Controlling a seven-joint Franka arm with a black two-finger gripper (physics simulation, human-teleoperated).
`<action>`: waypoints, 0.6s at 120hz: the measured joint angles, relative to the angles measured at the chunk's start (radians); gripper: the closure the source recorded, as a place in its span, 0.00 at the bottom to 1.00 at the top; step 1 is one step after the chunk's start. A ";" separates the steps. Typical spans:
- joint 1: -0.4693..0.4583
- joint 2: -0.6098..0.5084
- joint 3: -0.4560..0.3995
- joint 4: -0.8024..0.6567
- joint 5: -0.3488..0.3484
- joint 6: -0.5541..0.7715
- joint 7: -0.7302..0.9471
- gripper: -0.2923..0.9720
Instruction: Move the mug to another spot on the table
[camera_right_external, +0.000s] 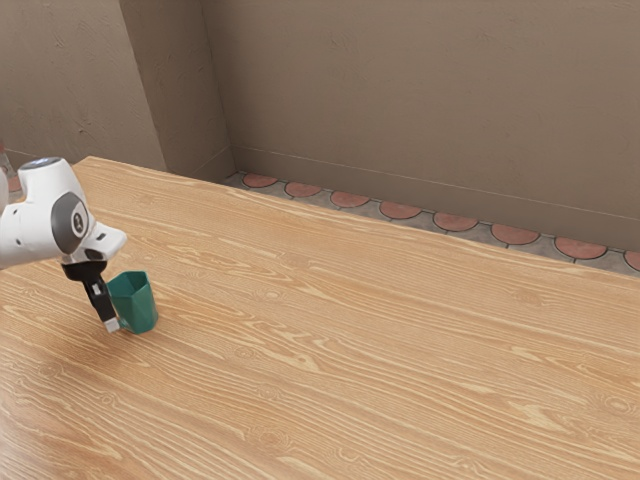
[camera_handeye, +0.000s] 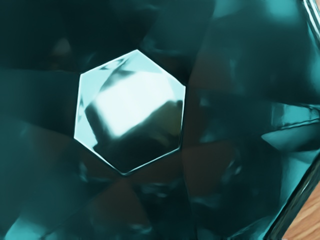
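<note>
Reaching down at the exterior view's left, the gripper (camera_right_external: 107, 313) sits right against the side of the teal mug (camera_right_external: 135, 302), which stands upright on the wooden table (camera_right_external: 400, 330), well away from the wall. The wrist view looks straight down into the mug (camera_handeye: 130, 120), onto its pale six-sided floor, with a sliver of table (camera_handeye: 306, 227) past the rim, so the hand is close above the opening. Whether the gripper has closed on the mug or merely rests beside it cannot be told.

The step in hand looks like the grasp just before the lift. To do it well, the arm should have a firm hold before rising, lift straight up only enough to clear the wood, keep the mug level, and carry it toward the open boards at the exterior view's right.
</note>
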 joint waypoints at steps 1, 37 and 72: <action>0.000 0.000 0.000 0.000 0.000 0.000 0.001 0.33; 0.000 -0.004 0.002 0.002 -0.019 0.004 0.013 0.62; 0.000 -0.018 -0.001 0.019 -0.021 0.008 0.015 0.71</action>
